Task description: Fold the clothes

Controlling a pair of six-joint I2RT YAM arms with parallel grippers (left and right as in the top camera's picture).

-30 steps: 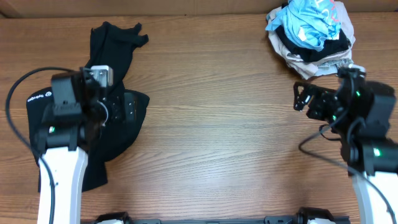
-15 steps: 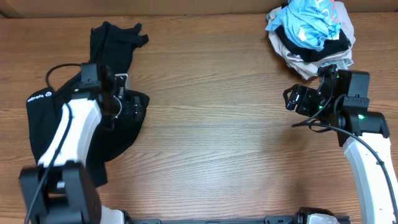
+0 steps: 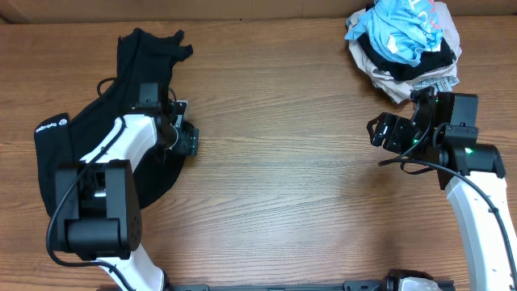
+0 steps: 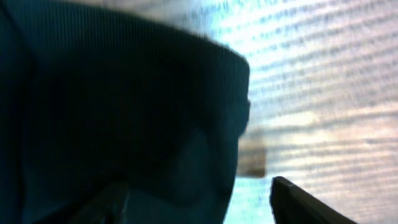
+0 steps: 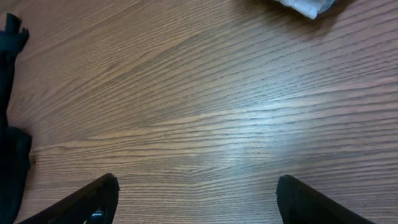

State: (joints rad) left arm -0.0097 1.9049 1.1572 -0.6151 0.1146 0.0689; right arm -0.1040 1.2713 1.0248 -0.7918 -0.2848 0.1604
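- Two grippers work mid-frame in the overhead view; nearer than the right one lies only bare worktop (image 3: 283,234).
- Left gripper (image 3: 184,139) sits at the right-hand edge of the black top (image 3: 133,69) with its fingers spread. The wrist view shows the fabric's hem running between them, and no pinch can be seen.
- Right gripper (image 3: 378,132), right of centre, is spread wide over bare wood and holds nothing.
- Black top lies rumpled down the left of the frame, from lower left to upper left. Its white logo (image 3: 50,127) is at the left edge and a ragged end points to the upper left.
- Farthest, upper right: a heap of other garments (image 3: 404,40), light blue on top, well apart from the top.
- Folding looks barely begun: no clean fold shows. The top probably needs spreading flat first, then folding.
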